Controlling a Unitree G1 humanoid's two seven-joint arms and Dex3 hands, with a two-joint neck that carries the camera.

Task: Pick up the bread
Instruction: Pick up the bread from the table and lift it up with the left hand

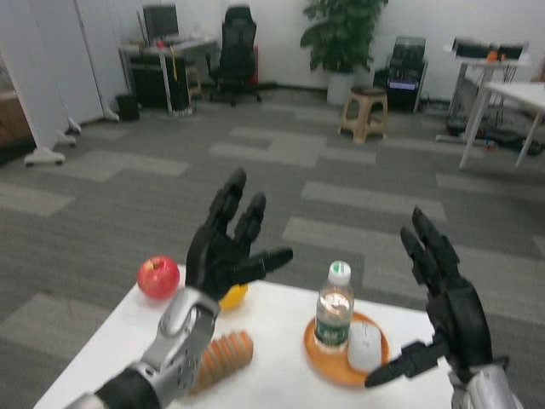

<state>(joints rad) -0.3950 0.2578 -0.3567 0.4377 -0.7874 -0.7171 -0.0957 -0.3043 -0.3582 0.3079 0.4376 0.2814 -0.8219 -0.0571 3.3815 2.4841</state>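
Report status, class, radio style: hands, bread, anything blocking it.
Left robot hand open, raised above table. Right robot hand open, empty. Bread on table, not grasped, left forearm partly covering it.

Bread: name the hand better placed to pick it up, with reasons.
Left. The left hand hovers open on the bread's side of the table; the right hand is across the orange plate and water bottle.

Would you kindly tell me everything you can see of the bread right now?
The bread is an orange-brown, log-shaped loaf with ridges across it, like a segmented roll. It lies flat on the white table, slanting up to the right, near the front left. The left forearm crosses in front and hides its lower left end. The left hand is raised above it with fingers spread, not holding it. A yellow fruit sits just behind, apart from it.
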